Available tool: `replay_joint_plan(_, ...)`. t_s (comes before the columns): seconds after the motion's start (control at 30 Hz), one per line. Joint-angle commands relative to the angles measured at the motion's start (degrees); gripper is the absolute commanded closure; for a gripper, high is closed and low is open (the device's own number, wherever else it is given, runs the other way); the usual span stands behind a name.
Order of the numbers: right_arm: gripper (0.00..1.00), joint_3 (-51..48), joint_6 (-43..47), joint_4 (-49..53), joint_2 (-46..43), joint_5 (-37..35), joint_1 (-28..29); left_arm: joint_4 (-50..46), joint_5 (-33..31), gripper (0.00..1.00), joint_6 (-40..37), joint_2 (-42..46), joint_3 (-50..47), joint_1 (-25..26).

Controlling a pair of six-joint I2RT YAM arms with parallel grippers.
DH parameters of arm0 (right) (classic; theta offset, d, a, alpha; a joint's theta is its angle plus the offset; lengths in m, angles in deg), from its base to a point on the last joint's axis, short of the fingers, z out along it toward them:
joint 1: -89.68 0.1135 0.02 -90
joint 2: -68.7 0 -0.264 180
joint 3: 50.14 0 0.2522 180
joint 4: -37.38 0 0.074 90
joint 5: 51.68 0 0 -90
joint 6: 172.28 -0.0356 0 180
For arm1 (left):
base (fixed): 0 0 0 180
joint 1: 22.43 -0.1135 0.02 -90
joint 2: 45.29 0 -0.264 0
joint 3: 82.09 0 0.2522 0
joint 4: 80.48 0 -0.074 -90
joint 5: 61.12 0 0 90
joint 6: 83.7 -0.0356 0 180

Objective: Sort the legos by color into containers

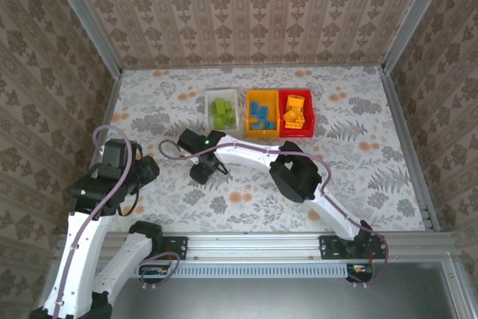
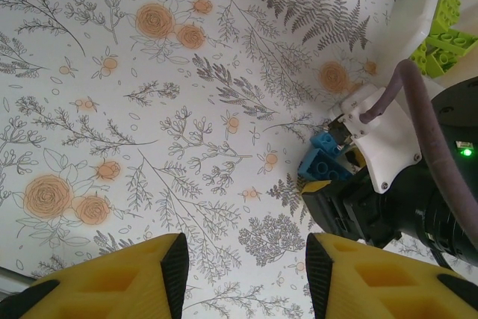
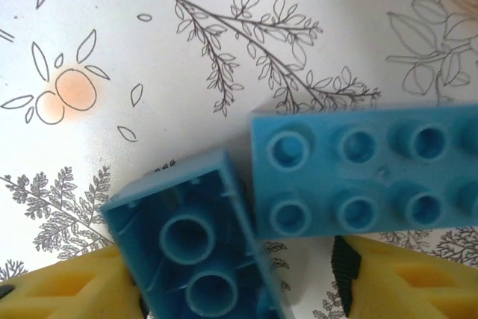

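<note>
The right end effector [image 3: 239, 285] is released: its yellow fingers [image 3: 403, 285] stand well apart at the bottom edge of the right wrist view. Between them lies a small blue plastic brick turned hollow side up [image 3: 194, 248]. This upturned blue brick overlaps the left-hand finger, while a strip of bare surface shows between it and the other finger, so nothing is clamped. Just beside it, corner to corner, a longer blue plastic brick lies studs up [image 3: 366, 177] on the flower-printed worktop [image 1: 358, 177]. From above, these two bricks are hidden under the right end effector, which hangs near the small white rectangular plastic bin [image 1: 208, 110], on the side toward the arm bases. That top view also shows lime green bricks [image 1: 221, 113] inside the white bin. A yellow-orange plastic bin [image 1: 249, 119] holding blue bricks [image 1: 261, 116] sits just beside the white bin on its right. A red plastic bin [image 1: 310, 113] with orange bricks [image 1: 293, 113] sits beyond that. The left end effector [image 2: 246, 259] is released too, with bare worktop between its yellow fingers. It sits farther from the white bin than the right one, off to the left. Its camera catches the two blue bricks from the side, at the tip of the right end effector.
</note>
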Motion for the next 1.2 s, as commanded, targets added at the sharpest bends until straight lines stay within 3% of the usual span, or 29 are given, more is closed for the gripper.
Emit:
replay_joint_plan(0.0,0.44,-3.3,-0.8,0.2,-2.7,0.5,1.0,0.2,0.3,0.52,0.4,-0.1,0.0,0.0)
replay_joint_plan(0.2,0.62,-8.8,-2.6,-1.7,-8.1,0.7,1.4,3.6,4.0,0.51,-0.3,-0.5,-2.0,0.1)
replay_joint_plan(0.37,0.66,-15.1,-7.1,-3.8,-18.0,0.6,0.1,10.0,9.8,0.49,-1.7,-2.5,-3.9,0.0)
replay_joint_plan(0.5,0.66,-20.5,-13.0,-4.5,-27.0,0.6,-5.0,17.0,13.6,0.47,-2.1,-6.4,-4.8,2.0)
replay_joint_plan(0.63,0.65,-22.8,-19.4,-4.4,-31.5,2.1,-13.4,22.3,12.7,0.44,-4.6,-13.4,-2.3,8.4)
replay_joint_plan(0.9,0.66,-9.9,-28.8,3.4,-22.1,2.2,-26.0,32.3,7.6,0.39,-12.7,-31.8,11.5,23.1)
replay_joint_plan(1.17,0.63,7.5,-35.1,15.2,-7.7,0.4,-31.1,34.8,6.7,0.36,-19.1,-47.0,24.8,27.6)
